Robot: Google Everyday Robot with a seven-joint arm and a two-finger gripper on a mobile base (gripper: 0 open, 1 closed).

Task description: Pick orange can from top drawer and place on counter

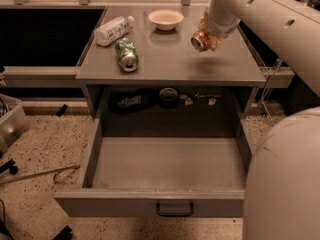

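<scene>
My claw point(210, 33) hangs over the right half of the counter point(170, 66), at the end of my pale arm point(265, 14), which reaches in from the upper right, and it is pinching the orange can point(200, 40). Most of the claw is hidden behind my wrist, so the can is the part of my grip that shows best. It lies tilted on its side, one silver end turned toward the camera and down to the left, and it looks raised off the grey surface rather than resting on it. Well apart from it, on the left half of the counter, the green can point(126, 55) lies on its side with its top toward the front edge, and the white plastic bottle point(112, 30) lies just behind it, angled toward the back right. A small pale bowl point(166, 19) stands upright near the back edge, between the bottle and my claw. Below the counter the top drawer point(150, 203) stands pulled far out toward the camera, its grey floor in plain view and its black wire handle point(175, 210) centred on the flat front panel. A rounded part of my arm fills the lower right corner, just beside the drawer's right end
</scene>
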